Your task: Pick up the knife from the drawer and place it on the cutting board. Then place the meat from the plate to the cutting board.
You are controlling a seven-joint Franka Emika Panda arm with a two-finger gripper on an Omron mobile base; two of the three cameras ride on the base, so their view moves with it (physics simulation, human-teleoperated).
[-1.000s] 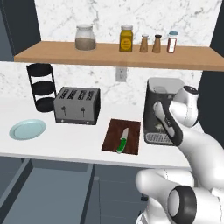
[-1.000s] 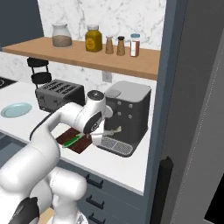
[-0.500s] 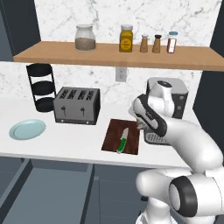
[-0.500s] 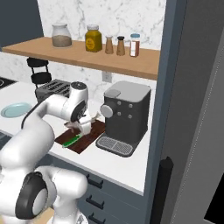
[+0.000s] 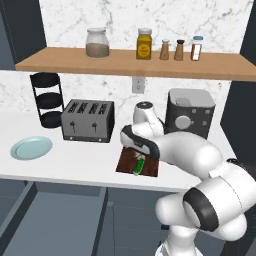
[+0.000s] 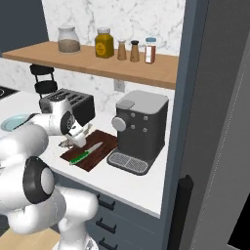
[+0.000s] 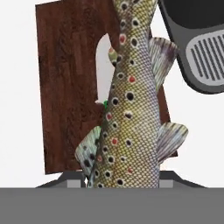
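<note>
Kitchen indicated by toaster (image 5: 87, 120), coffee machine (image 6: 139, 128), spice-lined shelf (image 5: 135, 65), marble backsplash (image 5: 150, 17), white worktop (image 5: 75, 160) over drawers

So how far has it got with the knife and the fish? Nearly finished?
Nearly. The knife already lies on the cutting board, so that step looks done. The plate sits bare on the counter, and the meat, a spotted fish, is in the fingers, hanging over the board. What is left: lower it onto the board and let go.
</note>
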